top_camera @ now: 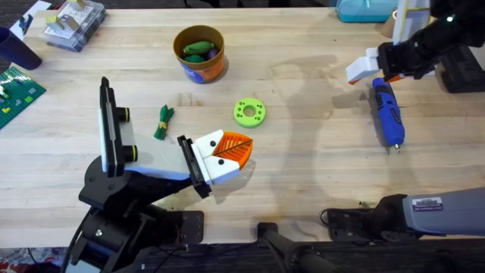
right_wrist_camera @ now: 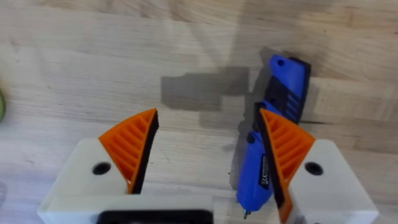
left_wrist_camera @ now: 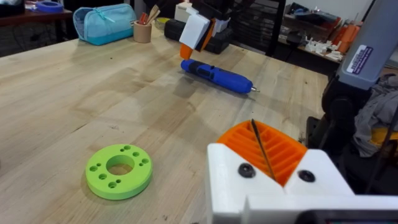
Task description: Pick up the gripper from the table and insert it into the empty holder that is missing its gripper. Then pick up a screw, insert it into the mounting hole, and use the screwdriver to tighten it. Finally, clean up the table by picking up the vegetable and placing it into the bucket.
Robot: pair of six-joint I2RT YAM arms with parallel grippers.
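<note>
We find the right claw [right_wrist_camera: 205, 162] spread wide above the screwdriver [top_camera: 386, 112] lying near the table's [top_camera: 303, 182] right edge, not yet lined up for a grasp, while the left claw [top_camera: 227, 152] rests closed mid-table.

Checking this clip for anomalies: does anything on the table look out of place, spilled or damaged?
Nothing looks spilled or damaged. The one stray is the vegetable, lying on the table apart from the bucket, which already holds green toy pieces. The screwdriver lies flat under the open right gripper.
</note>
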